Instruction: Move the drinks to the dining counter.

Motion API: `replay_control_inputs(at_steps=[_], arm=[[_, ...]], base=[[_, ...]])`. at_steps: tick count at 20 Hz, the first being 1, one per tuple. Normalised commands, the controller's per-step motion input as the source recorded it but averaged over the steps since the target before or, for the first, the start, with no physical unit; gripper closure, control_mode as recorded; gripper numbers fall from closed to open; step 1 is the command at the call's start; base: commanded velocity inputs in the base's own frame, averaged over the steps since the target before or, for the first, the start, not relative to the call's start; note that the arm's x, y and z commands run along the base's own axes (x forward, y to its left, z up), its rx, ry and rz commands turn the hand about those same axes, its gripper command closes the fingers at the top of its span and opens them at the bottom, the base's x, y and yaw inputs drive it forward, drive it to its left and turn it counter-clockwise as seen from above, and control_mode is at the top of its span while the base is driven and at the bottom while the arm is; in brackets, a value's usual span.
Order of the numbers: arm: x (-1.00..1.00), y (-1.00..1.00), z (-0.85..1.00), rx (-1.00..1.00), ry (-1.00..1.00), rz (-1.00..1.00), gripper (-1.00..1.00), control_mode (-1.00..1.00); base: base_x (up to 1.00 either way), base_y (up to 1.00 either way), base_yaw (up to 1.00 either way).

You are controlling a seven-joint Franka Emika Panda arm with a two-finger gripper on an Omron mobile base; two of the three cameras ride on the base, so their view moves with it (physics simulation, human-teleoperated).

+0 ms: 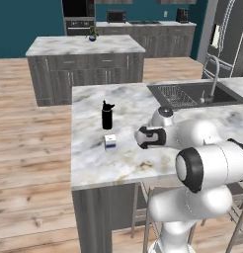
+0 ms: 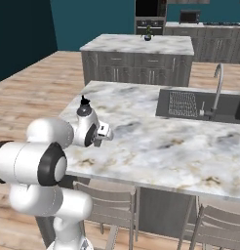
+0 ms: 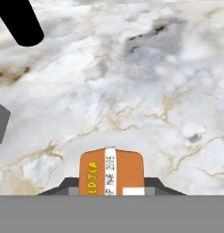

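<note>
Hand view, orange drink container (image 3: 111, 170) bottom cut off, claw fingertips hidden

Rendered home kitchen: marble-topped table (image 1: 94, 163) with inset sink (image 1: 192, 94) and curved faucet (image 1: 214, 74), separate marble island (image 1: 84, 45), built-in wall oven (image 1: 78, 17), microwave (image 1: 116, 16), teal walls, wood plank floor (image 1: 29, 148), stools (image 2: 112, 205) tucked beneath.

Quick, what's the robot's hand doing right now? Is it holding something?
Gripper: shut on the orange drink container, held above the marble dining counter.
</note>
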Motion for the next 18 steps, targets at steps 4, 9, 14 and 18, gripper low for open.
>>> replay_control_inputs(at_steps=[4,9,14,18], arm=[[0.14,0.01,-0.14,0.00,0.00,0.00,1.00,-1.00],[0.09,0.00,-0.23,0.00,0.00,0.00,1.00,-1.00],[0.02,0.00,-0.24,0.00,0.00,0.00,1.00,-1.00],[0.00,0.00,-0.26,0.00,0.00,0.00,1.00,-1.00]], base=[[0.00,0.00,0.00],[0.00,0.00,0.00],[0.00,0.00,0.00],[0.00,0.00,0.00]])
